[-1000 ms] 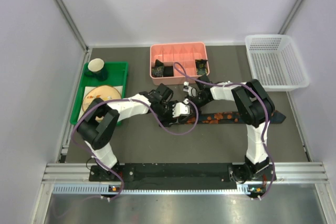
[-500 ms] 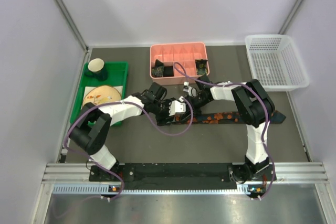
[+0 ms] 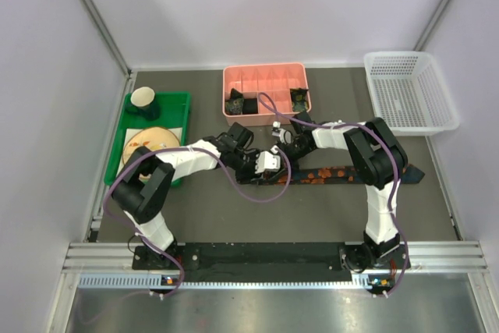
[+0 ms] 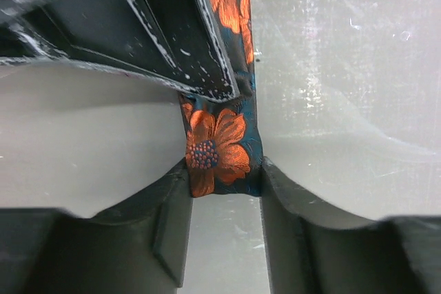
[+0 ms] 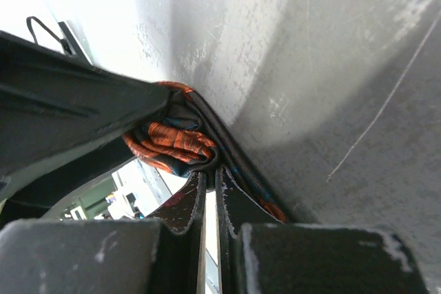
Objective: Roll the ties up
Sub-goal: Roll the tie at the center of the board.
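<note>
- The tie [image 3: 335,171] is dark teal-black with big orange flowers. One end is wound into a little roll and the rest lies flat across the middle of the table [image 3: 312,216].
- The left gripper [image 4: 224,173] is closing across the tie, a finger on each edge.
- The right gripper [image 5: 207,173] is squeezed shut, tips touching the roll.
- The pink tray [image 3: 265,69] sits close behind.

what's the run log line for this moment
phase: rolling tie | left pincer: closing across tie | right pincer: shut on rolled end | remainder: flat on table

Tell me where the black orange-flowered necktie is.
Top view: the necktie lies centre-right, below the pink compartment tray, left end between the left gripper and right gripper.
</note>
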You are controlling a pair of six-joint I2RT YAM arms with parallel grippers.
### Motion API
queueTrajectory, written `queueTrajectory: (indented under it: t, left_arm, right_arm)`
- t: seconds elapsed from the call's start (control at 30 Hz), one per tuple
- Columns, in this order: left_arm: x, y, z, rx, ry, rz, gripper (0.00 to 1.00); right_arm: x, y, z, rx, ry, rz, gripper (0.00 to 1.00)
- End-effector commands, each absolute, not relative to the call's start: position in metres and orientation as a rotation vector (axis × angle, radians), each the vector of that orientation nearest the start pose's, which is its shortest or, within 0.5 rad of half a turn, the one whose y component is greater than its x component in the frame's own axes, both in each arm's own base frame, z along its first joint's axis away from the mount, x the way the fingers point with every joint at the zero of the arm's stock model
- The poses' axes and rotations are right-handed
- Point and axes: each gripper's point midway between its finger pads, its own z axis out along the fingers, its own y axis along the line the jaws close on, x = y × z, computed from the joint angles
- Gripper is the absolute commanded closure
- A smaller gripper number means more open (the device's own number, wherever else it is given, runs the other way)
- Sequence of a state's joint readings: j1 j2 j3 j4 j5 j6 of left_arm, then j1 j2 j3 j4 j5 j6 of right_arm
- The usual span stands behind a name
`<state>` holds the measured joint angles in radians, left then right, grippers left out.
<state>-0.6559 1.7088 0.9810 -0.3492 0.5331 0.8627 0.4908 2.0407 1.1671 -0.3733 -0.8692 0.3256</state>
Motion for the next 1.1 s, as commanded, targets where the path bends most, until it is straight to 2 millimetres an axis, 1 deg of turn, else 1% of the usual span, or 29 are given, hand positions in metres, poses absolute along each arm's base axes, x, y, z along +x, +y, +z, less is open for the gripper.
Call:
queueTrajectory:
  t: [0.0,0.07,0.1,0.17,0.2,0.37,0.43,0.47,0.53,0.63,0.77,1.07]
  left_arm:
    - [0.262,-0.295,0.061,1.844,1.622,-0.66,0.59]
    - [0.261,-0.3,0.069,1.825,1.612,-0.687,0.64]
    - [0.261,-0.306,0.075,1.824,1.595,-0.694,0.64]
    - [0.26,-0.313,0.08,1.814,1.593,-0.711,0.66]
    - [0.259,-0.319,0.082,1.811,1.589,-0.725,0.66]
    - [0.26,-0.338,0.081,1.789,1.602,-0.77,0.67]
    - [0.263,-0.343,0.073,1.777,1.636,-0.767,0.67]
    - [0.264,-0.344,0.065,1.778,1.663,-0.769,0.66]
    - [0.265,-0.345,0.061,1.776,1.691,-0.758,0.65]
    - [0.264,-0.342,0.048,1.803,1.719,-0.732,0.63]
    - [0.254,-0.331,0.027,1.882,1.752,-0.676,0.6]
    - [0.246,-0.329,0.009,1.918,1.798,-0.667,0.55]
  right_arm:
    - [0.253,0.277,-0.021,-0.447,2.945,1.172,1.0]
    - [0.254,0.277,-0.021,-0.442,2.946,1.17,1.0]
    - [0.254,0.277,-0.022,-0.442,2.946,1.166,1.0]
    - [0.255,0.277,-0.022,-0.438,2.951,1.167,1.0]
    - [0.254,0.278,-0.022,-0.44,2.952,1.169,1.0]
    - [0.255,0.278,-0.022,-0.435,2.951,1.177,1.0]
    - [0.254,0.278,-0.022,-0.435,2.952,1.179,1.0]
    - [0.254,0.278,-0.021,-0.434,2.95,1.184,1.0]
    - [0.254,0.279,-0.02,-0.436,2.946,1.187,1.0]
    - [0.254,0.279,-0.02,-0.434,2.941,1.19,1.0]
    - [0.253,0.279,-0.02,-0.433,2.941,1.2,1.0]
    - [0.251,0.279,-0.02,-0.419,2.937,1.214,1.0]
